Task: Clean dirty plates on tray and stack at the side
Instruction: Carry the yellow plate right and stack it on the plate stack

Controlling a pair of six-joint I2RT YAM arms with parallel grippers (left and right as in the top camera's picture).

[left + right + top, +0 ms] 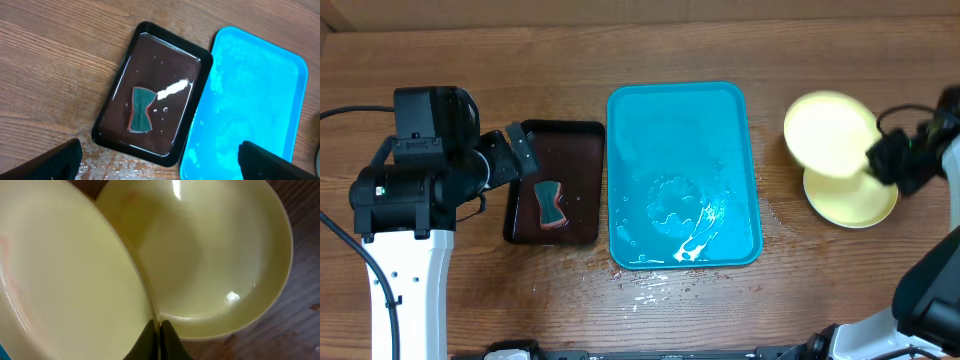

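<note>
**Q:** What do we see at the centre of the figure?
**A:** The tray [665,115], its long sides running away from the robot and its floor wet and glinting. Splashes of water [655,288] lie on the table [800,290] along its near rim.

**Q:** Where are the plates relative to the tray?
**A:** The two we can make out are both to the right of the tray, with a strip of bare wood between them and its right rim. The lower plate [860,205] lies flat on the table. Whether others lie under it we cannot tell. The held plate [825,130] is tilted above it, overlapping its far-left edge.

**Q:** What grips it?
**A:** The right gripper [160,339], clenched on the held plate's rim. In the right wrist view we see its fingertips pinched together at that edge.

**Q:** And left of the tray?
**A:** A dark tray [560,128], its right rim just beside the tray's left rim. We cannot tell whether the two touch. A sponge [551,203] lies on its wet floor. The left gripper [520,150] hovers over the dark tray's far-left corner, jaws spread wide and holding nothing. Open wood extends beyond the tray's far rim.
</note>
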